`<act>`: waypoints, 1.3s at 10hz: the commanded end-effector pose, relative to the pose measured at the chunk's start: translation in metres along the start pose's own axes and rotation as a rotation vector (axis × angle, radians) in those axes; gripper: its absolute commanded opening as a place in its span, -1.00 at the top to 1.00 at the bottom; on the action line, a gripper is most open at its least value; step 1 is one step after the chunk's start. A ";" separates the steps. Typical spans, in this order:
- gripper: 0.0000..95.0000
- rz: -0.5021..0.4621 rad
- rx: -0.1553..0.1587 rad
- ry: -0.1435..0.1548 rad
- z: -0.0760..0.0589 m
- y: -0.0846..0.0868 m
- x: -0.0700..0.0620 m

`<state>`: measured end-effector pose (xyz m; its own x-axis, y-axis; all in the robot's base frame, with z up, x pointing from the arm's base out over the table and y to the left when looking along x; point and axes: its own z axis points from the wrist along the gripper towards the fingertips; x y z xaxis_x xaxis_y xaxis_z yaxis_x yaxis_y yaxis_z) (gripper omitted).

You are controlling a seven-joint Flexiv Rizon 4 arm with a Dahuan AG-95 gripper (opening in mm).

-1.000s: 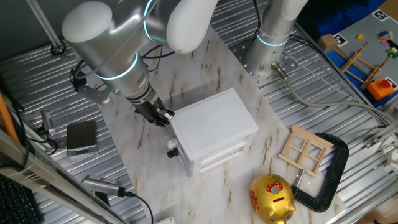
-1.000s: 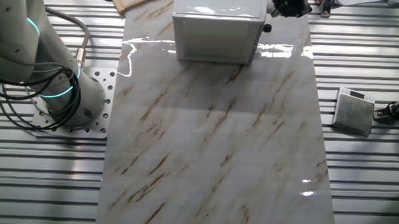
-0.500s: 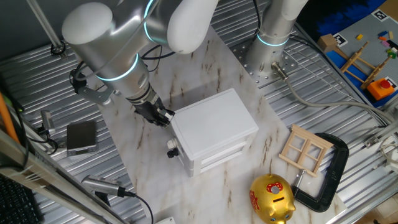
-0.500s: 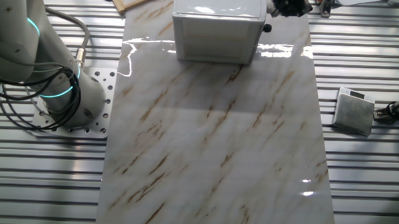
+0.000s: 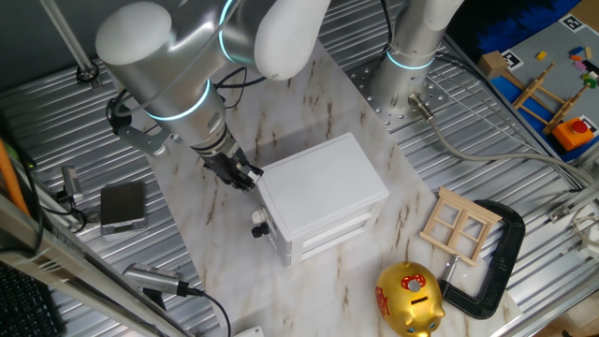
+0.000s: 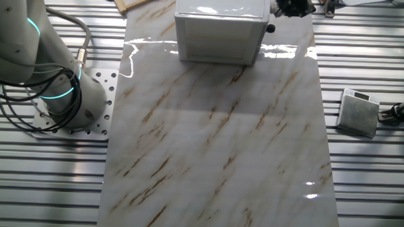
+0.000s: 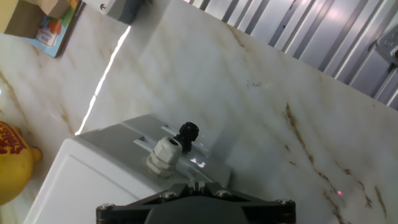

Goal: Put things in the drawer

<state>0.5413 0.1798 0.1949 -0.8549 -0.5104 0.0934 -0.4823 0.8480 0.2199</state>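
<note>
The marble table runs across a ribbed metal bench. The arm reaches down over the table's left side in the one fixed view, and its base stands at the left edge of the marble in the other fixed view. The white cabinet sits on the marble, near the middle in the one fixed view and at the far edge in the other.

The drawer is in the cabinet's near-left face and looks pushed in, its front about flush with the box; no gap shows. A white knob and a black one stick out of that same face in the hand view.

The gripper is down at the cabinet's left top corner, just beside it and perhaps touching. The fingers are shut and hold nothing.

Right of the cabinet lie a black clamp and a wooden window frame. A gold piggy bank stands near the front edge. A grey block lies on the bench to the left.
</note>
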 end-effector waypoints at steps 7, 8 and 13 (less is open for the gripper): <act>1.00 0.017 0.012 -0.003 0.000 0.000 -0.001; 1.00 0.005 0.020 0.001 0.000 0.000 -0.001; 1.00 -0.032 0.031 0.006 -0.007 -0.042 0.004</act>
<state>0.5561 0.1394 0.1927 -0.8456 -0.5269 0.0858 -0.5049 0.8415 0.1922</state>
